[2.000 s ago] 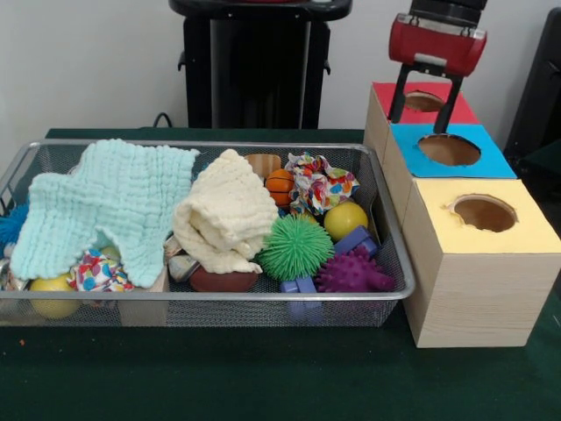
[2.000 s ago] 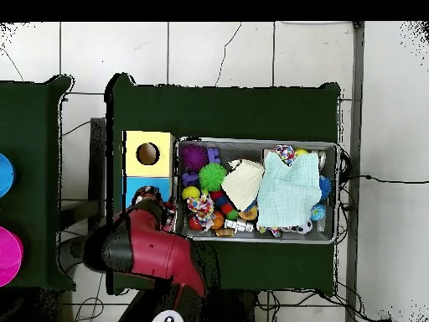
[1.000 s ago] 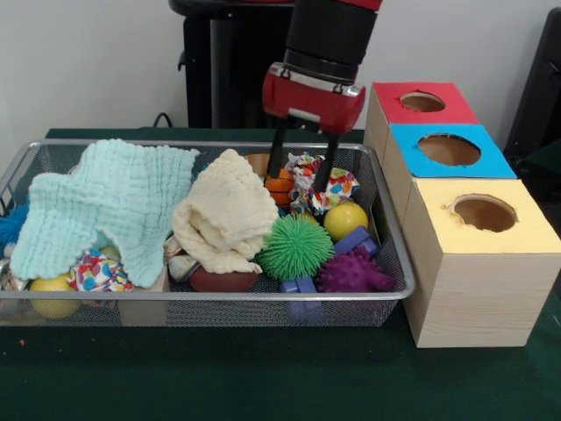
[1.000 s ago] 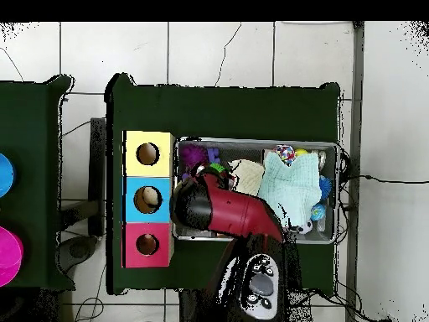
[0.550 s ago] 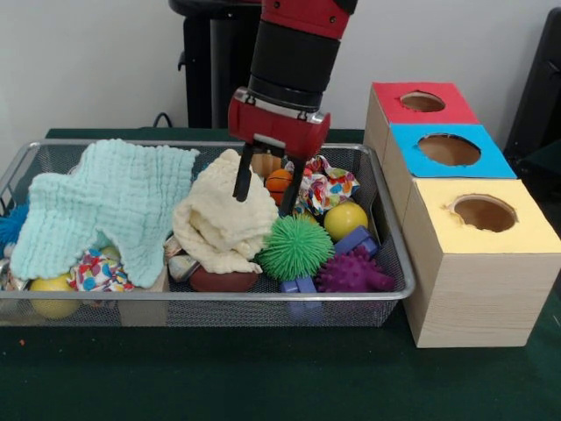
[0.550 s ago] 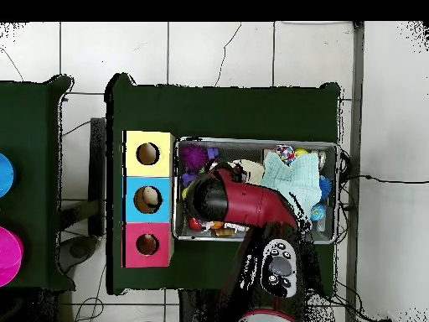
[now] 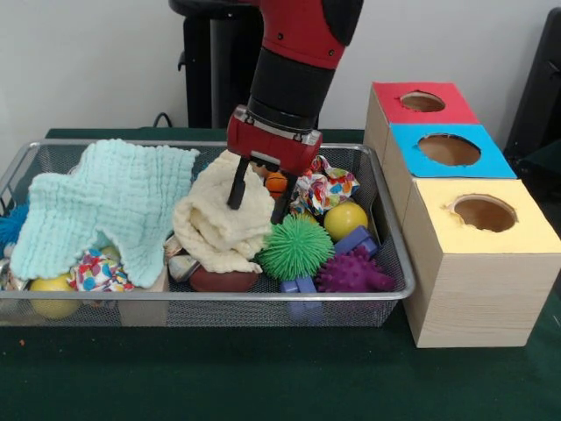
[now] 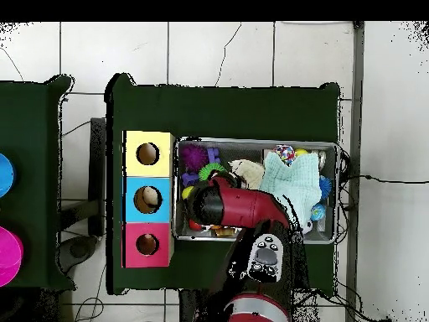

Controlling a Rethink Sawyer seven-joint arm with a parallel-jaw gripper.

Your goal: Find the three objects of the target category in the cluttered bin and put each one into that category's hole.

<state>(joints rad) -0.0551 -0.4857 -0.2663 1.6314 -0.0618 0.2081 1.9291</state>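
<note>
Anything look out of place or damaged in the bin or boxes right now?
Only the yellow box: the rim of its hole looks ragged, unlike the red and blue ones. The bin is cluttered, but nothing has spilled over its rim.

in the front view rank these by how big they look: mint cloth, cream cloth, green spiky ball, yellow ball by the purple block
1. mint cloth, the widest by far.
2. cream cloth, though the end effector covers part of it.
3. green spiky ball.
4. yellow ball, smallest; it sits slightly farther back, but the gap looks real.
</note>
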